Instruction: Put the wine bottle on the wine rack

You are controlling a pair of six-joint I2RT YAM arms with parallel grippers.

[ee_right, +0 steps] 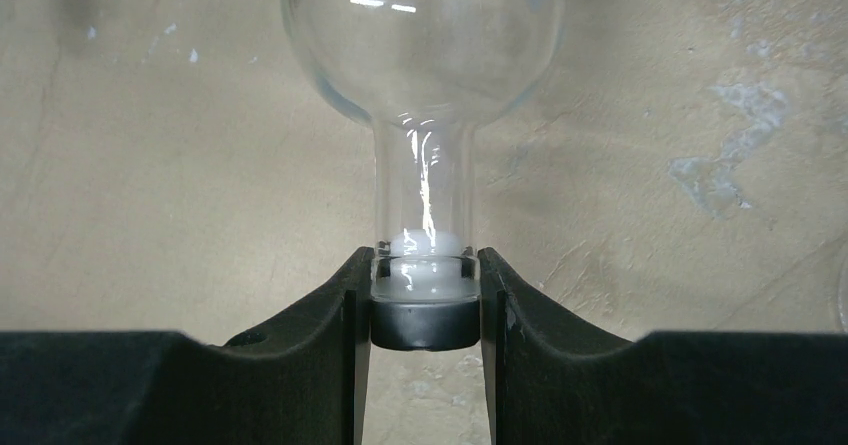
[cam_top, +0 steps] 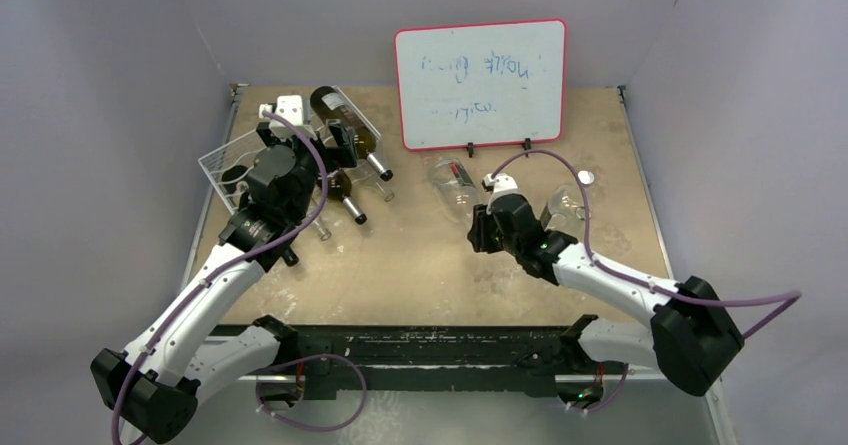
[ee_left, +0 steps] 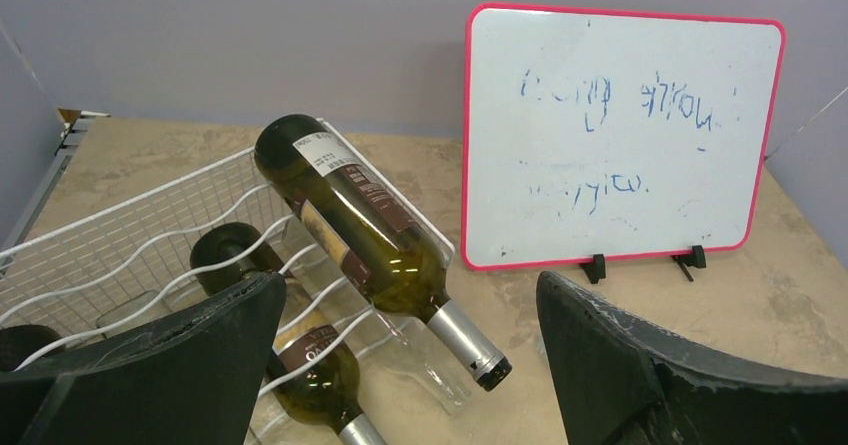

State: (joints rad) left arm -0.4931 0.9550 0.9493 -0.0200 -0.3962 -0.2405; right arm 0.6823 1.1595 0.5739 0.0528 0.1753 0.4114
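Note:
The white wire wine rack [cam_top: 222, 161] [ee_left: 120, 235] stands at the table's far left. A dark green wine bottle [cam_top: 340, 115] [ee_left: 350, 215] lies on its top tier, neck pointing out. A second green one [cam_top: 347, 202] [ee_left: 310, 375] lies on a lower tier. My left gripper [cam_top: 335, 150] [ee_left: 408, 300] hovers open just in front of these bottles, holding nothing. A clear glass wine bottle [cam_top: 452, 179] [ee_right: 420, 55] lies on the table at centre. My right gripper [cam_top: 482, 227] [ee_right: 425, 295] is shut on its neck at the black cap.
A whiteboard with a red frame [cam_top: 480, 83] [ee_left: 615, 135] stands upright at the back centre. Another clear glass piece [cam_top: 565, 205] and a small round cap [cam_top: 586, 177] lie right of the right gripper. Purple cables loop over both arms.

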